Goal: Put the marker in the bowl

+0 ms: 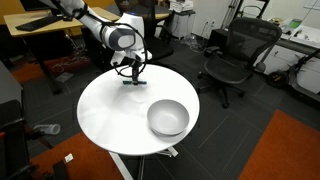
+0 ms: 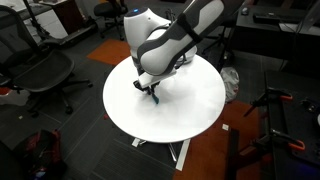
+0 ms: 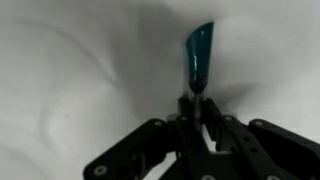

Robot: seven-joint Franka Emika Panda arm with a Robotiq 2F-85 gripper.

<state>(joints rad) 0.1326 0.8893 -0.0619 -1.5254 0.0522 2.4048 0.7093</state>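
Tool (image 3: 195, 100) closed tight on marker (image 3: 198, 55) end, nr table (image 1: 110, 115) rim, bowl (image 1: 168, 118) well apart

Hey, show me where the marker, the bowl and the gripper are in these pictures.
marker (image 3: 198, 50): wrist view, on its teal-blue section.
bowl (image 1: 166, 129): in an exterior view, on its outer front wall.
gripper (image 3: 196, 108): wrist view, midway between the fingertips, which are shut on the marker.

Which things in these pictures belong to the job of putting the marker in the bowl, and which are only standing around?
For the job: the marker, held in the gripper; the bowl; the round table carrying the bowl.
Only standing around: the black office chair; the wooden desk.
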